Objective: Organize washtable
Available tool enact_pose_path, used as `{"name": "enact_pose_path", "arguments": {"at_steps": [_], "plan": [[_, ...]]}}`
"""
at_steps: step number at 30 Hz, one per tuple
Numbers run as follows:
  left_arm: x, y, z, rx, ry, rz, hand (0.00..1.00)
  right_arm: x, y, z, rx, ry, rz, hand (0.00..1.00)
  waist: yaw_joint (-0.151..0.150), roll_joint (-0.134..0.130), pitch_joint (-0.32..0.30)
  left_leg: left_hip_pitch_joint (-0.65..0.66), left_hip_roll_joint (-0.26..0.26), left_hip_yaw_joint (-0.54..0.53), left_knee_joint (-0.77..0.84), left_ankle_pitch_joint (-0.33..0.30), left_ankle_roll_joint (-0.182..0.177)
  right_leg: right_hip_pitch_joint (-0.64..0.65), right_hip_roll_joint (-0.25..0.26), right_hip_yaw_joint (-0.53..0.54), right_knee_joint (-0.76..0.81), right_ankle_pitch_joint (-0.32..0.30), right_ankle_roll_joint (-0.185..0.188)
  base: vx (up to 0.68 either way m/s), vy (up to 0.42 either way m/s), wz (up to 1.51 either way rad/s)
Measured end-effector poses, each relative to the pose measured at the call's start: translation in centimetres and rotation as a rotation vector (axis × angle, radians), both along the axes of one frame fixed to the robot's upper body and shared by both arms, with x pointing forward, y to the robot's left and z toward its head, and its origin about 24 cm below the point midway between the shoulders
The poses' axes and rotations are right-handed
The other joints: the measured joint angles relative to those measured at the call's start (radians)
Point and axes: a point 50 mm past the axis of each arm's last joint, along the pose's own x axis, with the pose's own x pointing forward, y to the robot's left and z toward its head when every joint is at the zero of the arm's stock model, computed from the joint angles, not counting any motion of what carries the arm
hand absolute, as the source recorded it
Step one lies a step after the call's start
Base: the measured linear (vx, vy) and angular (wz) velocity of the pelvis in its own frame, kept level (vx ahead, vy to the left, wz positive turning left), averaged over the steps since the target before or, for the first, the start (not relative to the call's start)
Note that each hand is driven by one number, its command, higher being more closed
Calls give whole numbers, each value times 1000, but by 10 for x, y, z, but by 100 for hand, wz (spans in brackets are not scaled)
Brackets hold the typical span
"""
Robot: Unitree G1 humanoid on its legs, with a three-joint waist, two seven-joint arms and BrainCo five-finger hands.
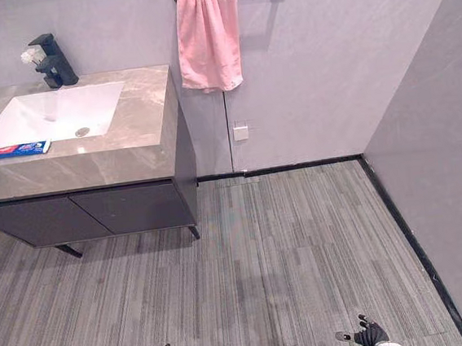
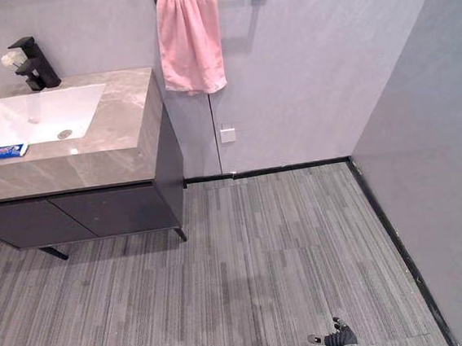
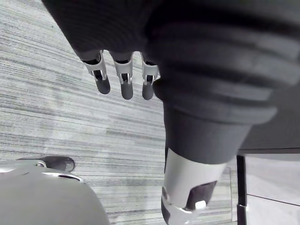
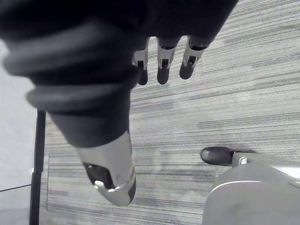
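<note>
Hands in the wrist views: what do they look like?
Both match: the left hand and right hand have silver fingers with dark rounded tips, a dark ribbed cover over the back and wrist, and a silver thumb with a dark inset.

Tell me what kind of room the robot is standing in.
Most likely a bathroom or washroom. A stone counter holds a white sink with a black faucet, a toothpaste tube lies by the basin, and a pink towel hangs on a wall bar.
</note>
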Motion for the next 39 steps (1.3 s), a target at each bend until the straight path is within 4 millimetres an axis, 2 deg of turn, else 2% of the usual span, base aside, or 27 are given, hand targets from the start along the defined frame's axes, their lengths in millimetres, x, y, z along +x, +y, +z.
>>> {"name": "enact_pose_path", "arguments": {"at_steps": [12,18,22,26,31,33,34,36,37,39], "plan": [[1,1,0,1,-2,-5,0,-1,-4,1,-3,-3,-29,0,1,-1,5,-1,19,24,-5,-1,-1,-8,21,20,-8,3,-5,-24,-36,-6],[3,10,2,23,-2,-12,0,3,-8,3,-23,-7,-4,0,-1,-7,15,-11,31,38,-7,-5,-6,-27,33,29,-9,3,-6,-17,-47,-8],[11,16,6,35,-27,-30,0,6,-15,5,-63,-6,39,0,0,-8,17,-32,31,42,-4,-8,-6,-49,33,31,-8,4,-6,-6,-11,-2],[19,22,10,55,-52,-69,0,14,-23,11,-110,-25,107,0,0,-6,25,-52,33,60,27,-35,-2,-63,33,54,-8,3,-6,-4,0,-14],[27,26,15,84,-77,-121,0,19,-30,15,-132,-37,112,0,-2,-4,30,-103,37,76,91,-82,8,-98,30,71,1,-12,-1,29,17,-17],[30,25,16,85,-88,-130,0,25,-31,17,-136,-50,113,0,-2,6,41,-112,51,97,134,-118,9,-151,41,86,114,-75,1,85,31,-29],[33,24,17,87,-101,-139,0,29,-30,18,-135,-59,115,0,-3,8,48,-117,55,104,164,-142,11,-199,44,83,221,-129,7,81,23,-24],[37,21,19,87,-113,-167,0,38,-28,20,-134,-80,122,0,1,9,59,-115,60,136,202,-167,14,-273,41,56,398,-182,42,112,32,-44],[42,20,19,86,-122,-183,0,44,-27,22,-134,-100,130,0,-1,7,75,-103,57,154,218,-168,15,-319,27,26,512,-194,58,111,47,-43],[50,19,22,89,-142,-200,0,46,-26,23,-135,-108,140,0,-4,13,96,-61,55,149,209,-178,32,-377,4,-40,667,-215,56,140,54,-13]]}}
